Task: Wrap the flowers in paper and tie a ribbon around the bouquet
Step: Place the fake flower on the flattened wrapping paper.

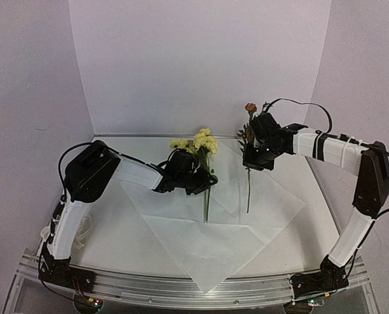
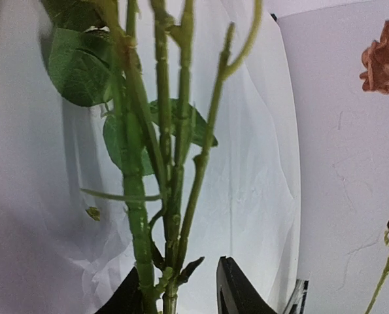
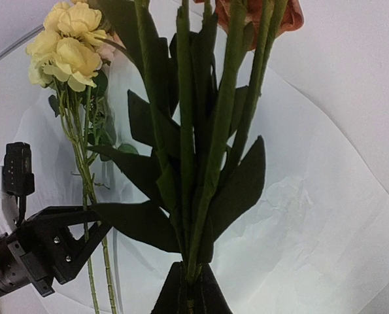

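Starting at the left. Looking at the left gripper (image 1: pixel 202 182) standing part open around the stems (image 2: pixel 171 196) of the yellow bunch (image 1: pixel 199 141), so not really clamping anything. From its wrist view, can see a clear gap between those stems and one finger (image 2: pixel 236 291), with the other finger right up against them. Upright between the jaws anyway, blooms just above the gripper and stem ends hanging below it, down at the paper (image 1: pixel 214 255). Can't tell whether touching the sheet or not. Plenty of green leaves (image 2: pixel 83 65) right above the fingers too.

Moving right: got the paper spread flat under both grippers, a bit crinkled, reaching well out on either side of them.

Then the right gripper (image 1: pixel 254 159), near the left one but not touching it. Pinched tight on the orange flower (image 1: pixel 250 108), partway up its stems. Holding it upright, bloom well above the fingers, dark leaves just over the fingertips, long thin stem dropping below the gripper toward the paper. From that wrist view, can also spot the yellow bunch and the left gripper off to the left of the fingers.
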